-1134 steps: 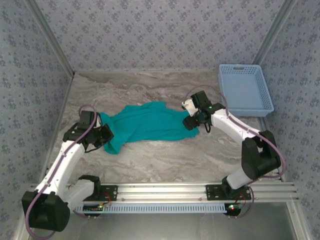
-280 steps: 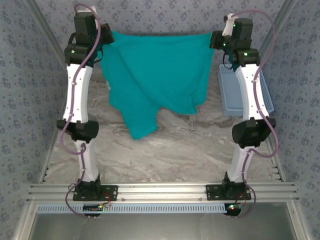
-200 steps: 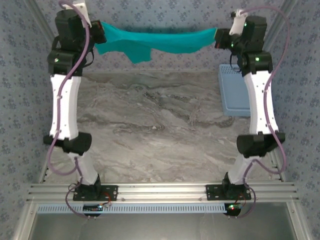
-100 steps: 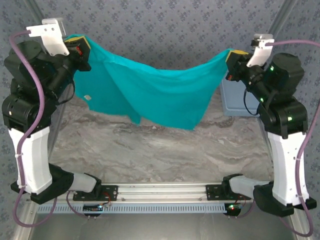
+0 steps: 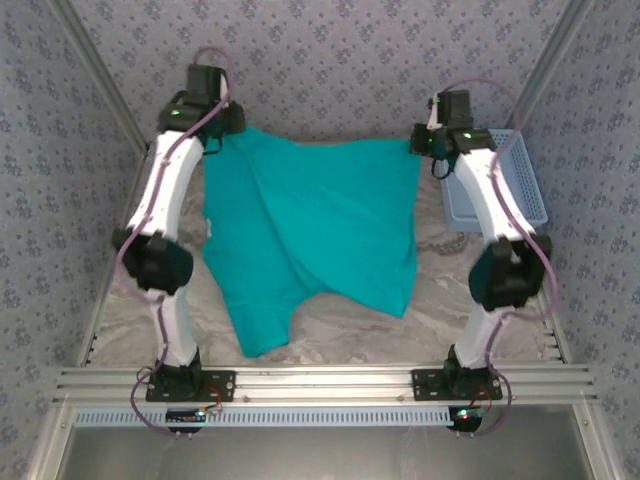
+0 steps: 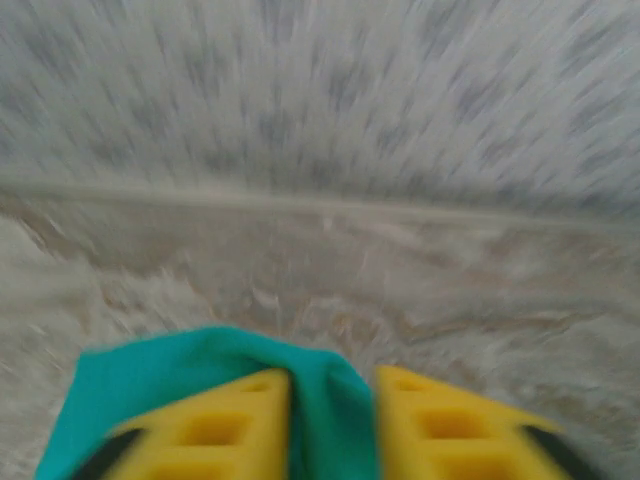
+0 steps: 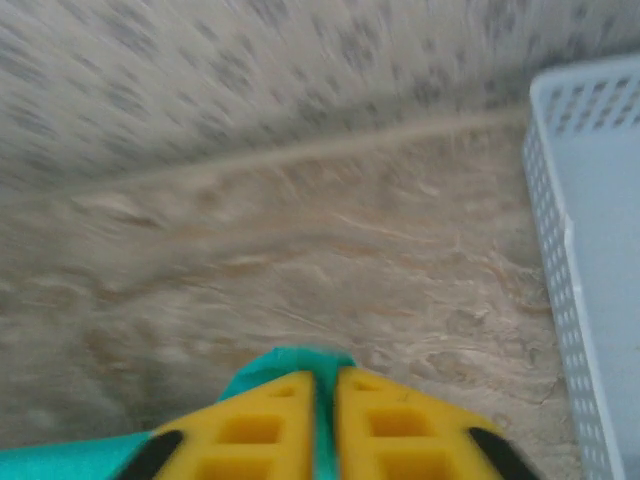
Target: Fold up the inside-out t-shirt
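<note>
Inside-out t-shirt (image 5: 320, 220), soft and floppy: your left gripper (image 6: 332, 390) and right gripper (image 7: 325, 380) each clamp a far corner, good holds.

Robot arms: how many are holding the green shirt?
2. The left white robot arm holds the teal-green fabric t-shirt at its far left corner; the right white robot arm holds its far right corner.

Pale blue-grey wallpaper with a small repeating floral motif covers the back wall (image 5: 340, 60) and both side walls across the upper frame. A grey-beige marbled worktop (image 5: 440, 300) spreads below, and an aluminium rail (image 5: 330, 380) crosses the bottom. The light is soft and even
</note>
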Available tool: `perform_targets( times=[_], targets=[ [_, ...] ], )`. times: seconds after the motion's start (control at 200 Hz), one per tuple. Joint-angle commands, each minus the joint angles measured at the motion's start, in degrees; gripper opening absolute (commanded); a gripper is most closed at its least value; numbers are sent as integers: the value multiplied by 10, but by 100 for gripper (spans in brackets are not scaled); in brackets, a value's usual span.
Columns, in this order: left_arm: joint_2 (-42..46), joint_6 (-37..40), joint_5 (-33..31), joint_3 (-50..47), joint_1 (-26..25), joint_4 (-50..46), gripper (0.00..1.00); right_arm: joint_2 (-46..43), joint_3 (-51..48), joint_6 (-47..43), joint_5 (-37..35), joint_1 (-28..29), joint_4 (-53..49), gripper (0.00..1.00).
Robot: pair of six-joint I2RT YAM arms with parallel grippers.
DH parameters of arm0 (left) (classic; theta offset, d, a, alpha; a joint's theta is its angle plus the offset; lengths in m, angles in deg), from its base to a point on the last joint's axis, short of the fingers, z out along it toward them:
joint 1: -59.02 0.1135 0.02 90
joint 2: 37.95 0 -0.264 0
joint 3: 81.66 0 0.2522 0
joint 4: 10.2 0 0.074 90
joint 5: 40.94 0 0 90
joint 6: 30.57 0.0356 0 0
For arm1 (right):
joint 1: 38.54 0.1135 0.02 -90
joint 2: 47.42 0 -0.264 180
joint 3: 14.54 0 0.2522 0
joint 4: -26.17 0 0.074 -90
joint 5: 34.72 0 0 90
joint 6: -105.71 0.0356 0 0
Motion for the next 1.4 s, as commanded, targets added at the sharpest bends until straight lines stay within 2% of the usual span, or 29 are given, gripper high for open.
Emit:
perform_targets(
  times=[0.0,0.065,0.135,0.27,0.365,0.53,0.7,0.82,0.964,1.074,1.164,1.234,1.319,1.369,1.394],
  targets=[
    [-92,-45,43,79,14,-30,74,102,92,29,19,-24,-23,27],
    [-155,-76,39,161,22,-69,78,161,153,35,45,-34,-47,40],
    [-188,-90,33,213,26,-88,80,181,173,43,52,-34,-51,44],
    [-154,-99,29,182,28,-89,82,139,109,-1,38,-9,-45,51],
    [-74,-114,23,61,27,-78,82,86,-2,-17,21,10,-31,53],
    [119,-165,35,-323,21,64,82,32,-158,-23,56,27,6,54],
    [219,-182,63,-554,8,126,81,50,-177,-78,51,45,-3,51],
    [261,-191,44,-652,-4,137,81,87,-143,-71,27,48,-42,51],
    [297,-220,28,-741,-10,143,81,90,-175,-59,13,65,-34,47],
    [294,-222,41,-774,-12,153,80,106,-177,-57,17,67,-34,24],
    [287,-215,16,-771,-12,140,80,112,-177,-55,4,67,-35,9],
    [283,-210,-5,-763,-11,135,81,109,-183,-52,6,64,-30,4],
    [270,-200,-18,-746,-4,134,81,94,-197,-45,8,62,-28,6],
    [257,-195,-20,-732,0,135,81,78,-213,-37,-2,62,-24,21],
    [249,-194,-23,-727,2,136,81,69,-223,-32,-4,62,-20,26]
  ],
)
